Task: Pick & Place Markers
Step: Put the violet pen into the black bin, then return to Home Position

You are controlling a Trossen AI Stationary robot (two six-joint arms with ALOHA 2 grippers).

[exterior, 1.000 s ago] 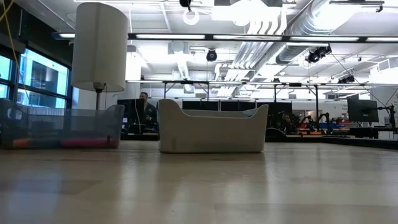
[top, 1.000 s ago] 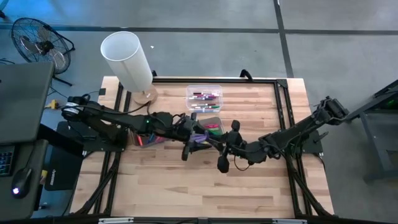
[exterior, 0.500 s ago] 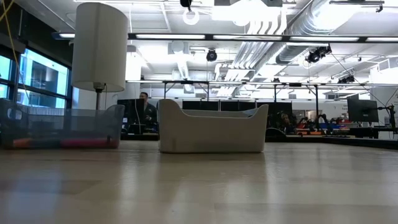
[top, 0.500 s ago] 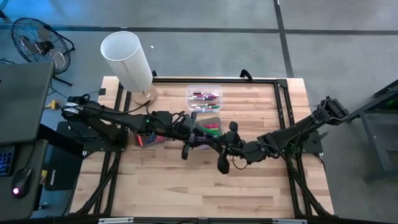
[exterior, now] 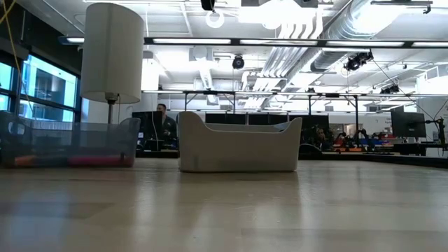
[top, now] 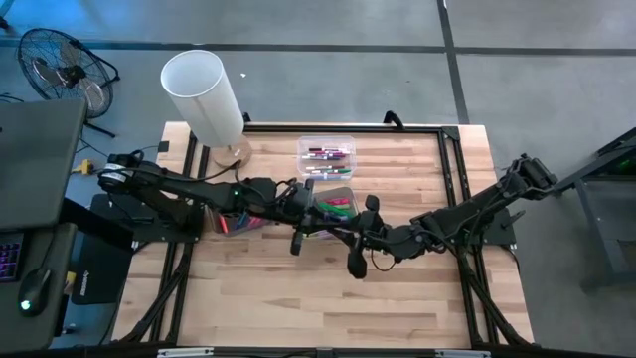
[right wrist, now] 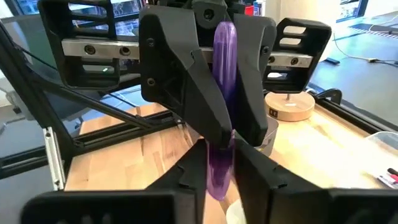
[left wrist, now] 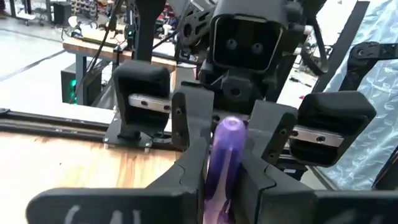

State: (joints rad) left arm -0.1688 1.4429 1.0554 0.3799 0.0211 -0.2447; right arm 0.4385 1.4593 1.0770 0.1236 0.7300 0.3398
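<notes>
A purple marker hangs level in the air between my two grippers, which meet nose to nose above the middle of the table. My left gripper comes from the table's left and is shut on the marker. My right gripper comes from the right and is open; its fingers flank the marker's other end with narrow gaps. Below them stands a white bin with green and pink markers inside. The low view shows neither gripper. My left gripper pinches the purple marker's shaft between its two fingers. The fingers come level from the table's left and lie along the marker. The marker's free end points toward my right gripper, level and lifted clear of the table.
A clear bin with several markers sits behind the white bin. A translucent bin stands left of it. A lamp with a white shade stands at the far left. The near half of the wooden table is bare.
My left gripper's fingers have closed in on the purple marker, so less of it shows from above. Both arms have stayed where they were, above the white bin.
</notes>
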